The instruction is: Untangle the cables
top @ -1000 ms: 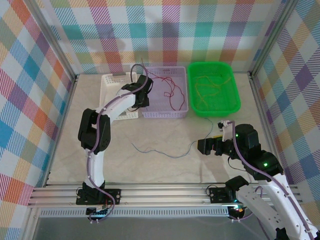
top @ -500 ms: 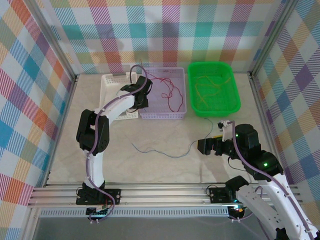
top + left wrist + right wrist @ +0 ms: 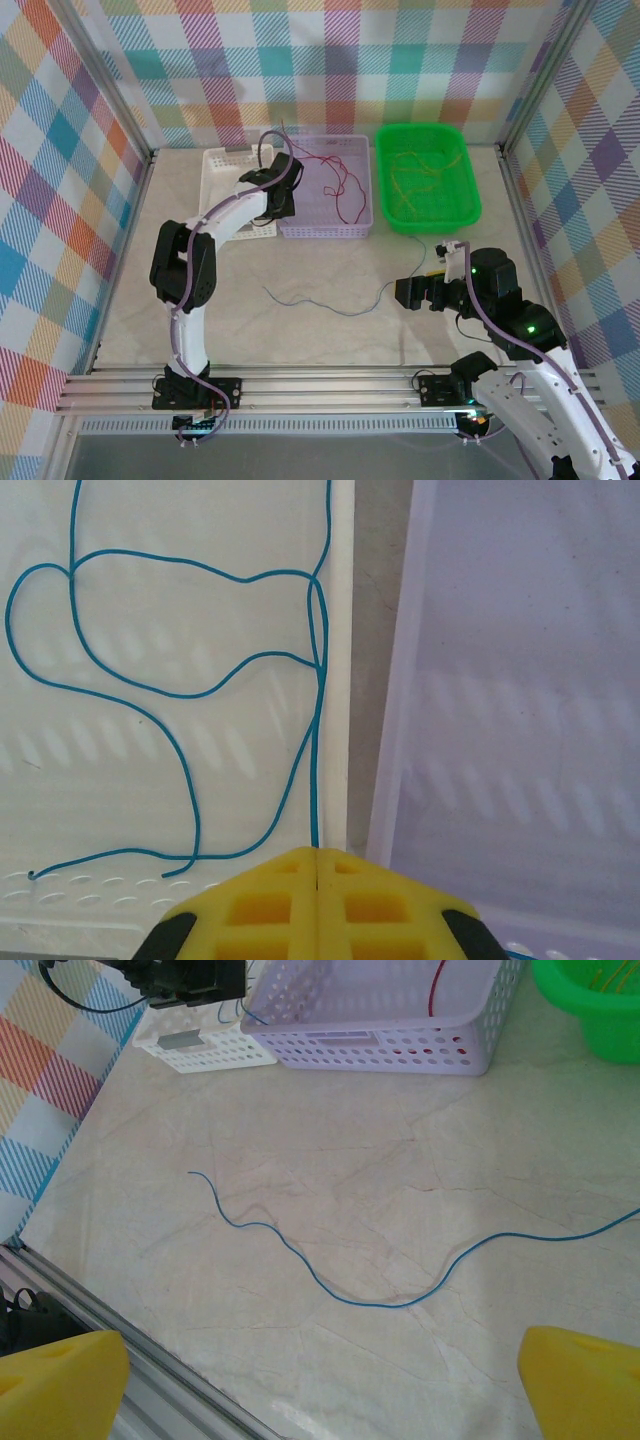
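Pinching a blue cable (image 3: 315, 810) over the white basket (image 3: 100, 780), left gripper (image 3: 316, 856) stood closed. Right gripper (image 3: 320, 1365) hung wide open above a second blue cable (image 3: 380, 1305) on the table (image 3: 420, 1160).

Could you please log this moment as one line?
left pincer: shut on thin teal wire in white plastic basket | right pincer: open, facing loose thin blue wire on table
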`<action>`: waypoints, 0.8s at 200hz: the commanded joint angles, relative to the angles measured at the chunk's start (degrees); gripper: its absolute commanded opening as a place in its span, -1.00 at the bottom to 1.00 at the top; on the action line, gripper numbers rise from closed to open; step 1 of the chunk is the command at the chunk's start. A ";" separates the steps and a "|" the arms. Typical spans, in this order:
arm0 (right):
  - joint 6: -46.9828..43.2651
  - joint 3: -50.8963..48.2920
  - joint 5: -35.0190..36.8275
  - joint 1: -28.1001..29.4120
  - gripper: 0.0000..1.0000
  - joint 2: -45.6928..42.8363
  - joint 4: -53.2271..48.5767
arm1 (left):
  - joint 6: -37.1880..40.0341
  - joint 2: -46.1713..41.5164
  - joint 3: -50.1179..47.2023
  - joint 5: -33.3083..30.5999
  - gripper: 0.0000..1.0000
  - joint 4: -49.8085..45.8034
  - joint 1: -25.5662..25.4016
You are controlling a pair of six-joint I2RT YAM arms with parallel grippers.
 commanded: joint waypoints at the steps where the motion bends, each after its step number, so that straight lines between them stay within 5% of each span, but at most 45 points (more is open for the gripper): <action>1: -0.83 0.31 -0.73 0.26 0.99 -0.49 0.23 | 0.10 -4.08 -0.34 -0.24 -1.00 -1.02 0.05; 74: -0.83 0.34 -0.58 0.25 0.99 -0.59 0.08 | -0.33 -11.67 1.08 0.07 -1.00 -0.73 1.51; 160: -0.83 0.20 -1.06 0.25 0.99 -0.31 0.28 | 1.29 -14.80 2.16 -1.49 -1.00 -0.02 11.65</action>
